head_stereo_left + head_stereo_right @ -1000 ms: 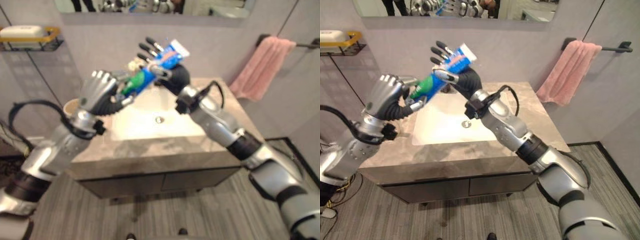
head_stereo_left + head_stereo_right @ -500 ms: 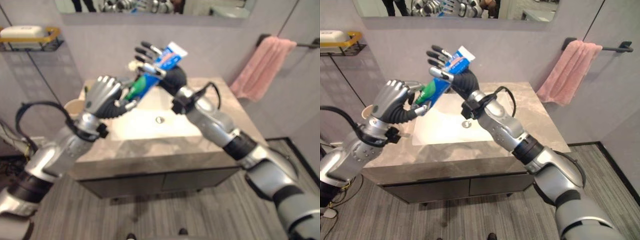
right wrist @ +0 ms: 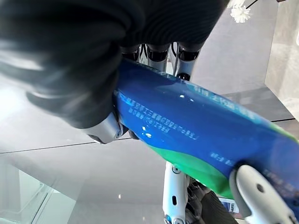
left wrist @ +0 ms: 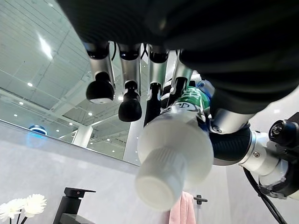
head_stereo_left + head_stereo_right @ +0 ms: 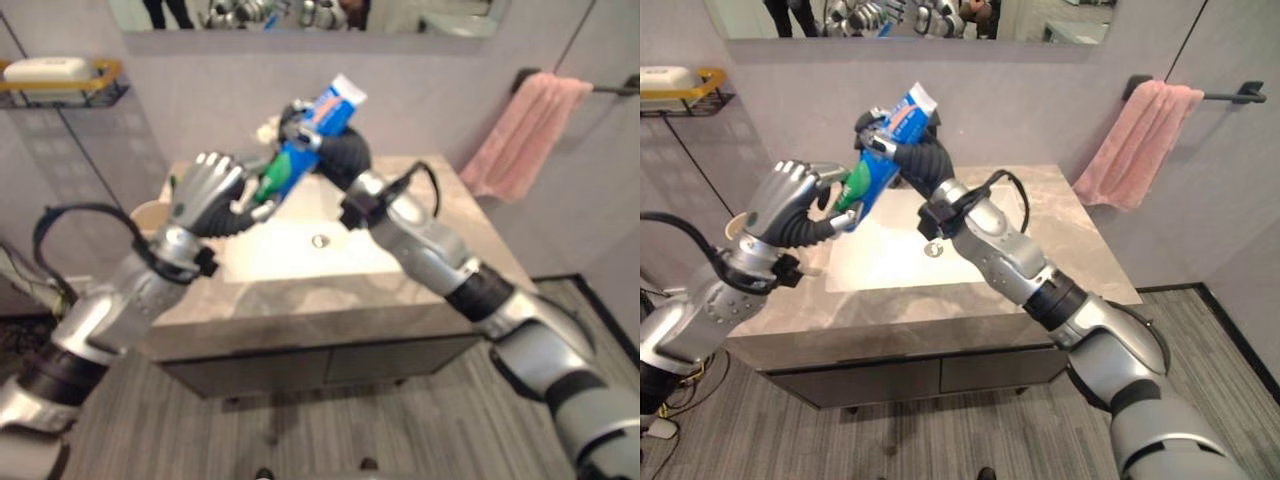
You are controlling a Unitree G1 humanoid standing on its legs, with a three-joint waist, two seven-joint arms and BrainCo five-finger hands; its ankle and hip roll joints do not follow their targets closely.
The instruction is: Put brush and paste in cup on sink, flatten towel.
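Toothpaste tube [image 5: 880, 150] held between both hands above the sink [image 5: 890, 250].
The tube slants, white cap low toward the left hand [image 5: 790, 205], flat tail high past the right hand [image 5: 902, 150]; both hands curl round it. The cup [image 5: 148, 213] stands on the worktop [image 5: 1060, 250] beyond the left wrist, nearer that arm.
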